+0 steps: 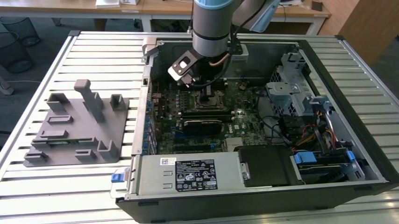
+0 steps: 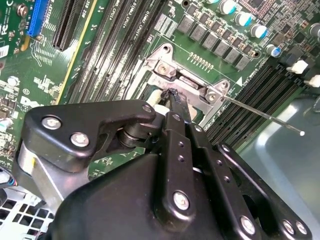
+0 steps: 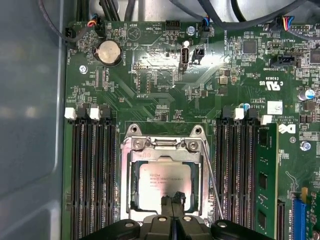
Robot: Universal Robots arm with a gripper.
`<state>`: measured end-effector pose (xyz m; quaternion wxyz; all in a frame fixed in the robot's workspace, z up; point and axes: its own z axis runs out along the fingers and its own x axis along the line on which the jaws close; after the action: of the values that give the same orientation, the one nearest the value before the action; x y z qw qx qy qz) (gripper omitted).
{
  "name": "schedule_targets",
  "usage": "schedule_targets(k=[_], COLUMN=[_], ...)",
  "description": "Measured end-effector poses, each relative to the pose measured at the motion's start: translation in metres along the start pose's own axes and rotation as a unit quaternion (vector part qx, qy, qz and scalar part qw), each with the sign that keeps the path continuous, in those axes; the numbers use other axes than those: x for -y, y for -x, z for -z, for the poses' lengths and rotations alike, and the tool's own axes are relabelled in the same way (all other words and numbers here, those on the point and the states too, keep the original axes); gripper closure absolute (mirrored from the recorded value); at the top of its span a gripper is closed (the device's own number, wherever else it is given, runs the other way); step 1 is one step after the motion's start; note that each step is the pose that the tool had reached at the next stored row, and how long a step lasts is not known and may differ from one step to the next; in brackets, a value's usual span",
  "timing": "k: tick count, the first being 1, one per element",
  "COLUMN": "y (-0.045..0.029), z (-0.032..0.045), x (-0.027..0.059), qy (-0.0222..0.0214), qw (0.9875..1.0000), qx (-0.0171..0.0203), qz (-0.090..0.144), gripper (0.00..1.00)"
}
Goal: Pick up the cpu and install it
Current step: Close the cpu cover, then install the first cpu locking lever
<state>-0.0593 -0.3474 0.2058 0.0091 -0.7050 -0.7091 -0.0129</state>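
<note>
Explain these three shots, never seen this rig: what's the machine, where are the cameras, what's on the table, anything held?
It is one robot arm with a gripper at its tip. The exterior view looks from off the arm: an open computer case lies on a slatted table, with a grey plastic tray on the exterior view's left. Both wrist views ride on the arm and look down at the motherboard. The cpu, a pale square chip, sits in its socket frame, with the gripper right over its edge. Whether it grips the chip I cannot tell.
</note>
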Motion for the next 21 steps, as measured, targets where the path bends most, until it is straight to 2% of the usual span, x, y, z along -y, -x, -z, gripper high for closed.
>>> schedule_targets(k=[13, 21], y=[0.0, -0.0004], z=[0.0008, 0.0128], x=[-0.003, -0.0031], qy=[-0.0002, -0.0001], qw=[1.0, 1.0], qx=[0.0006, 0.0008], qz=[0.0, 0.0], gripper=[0.89, 0.89])
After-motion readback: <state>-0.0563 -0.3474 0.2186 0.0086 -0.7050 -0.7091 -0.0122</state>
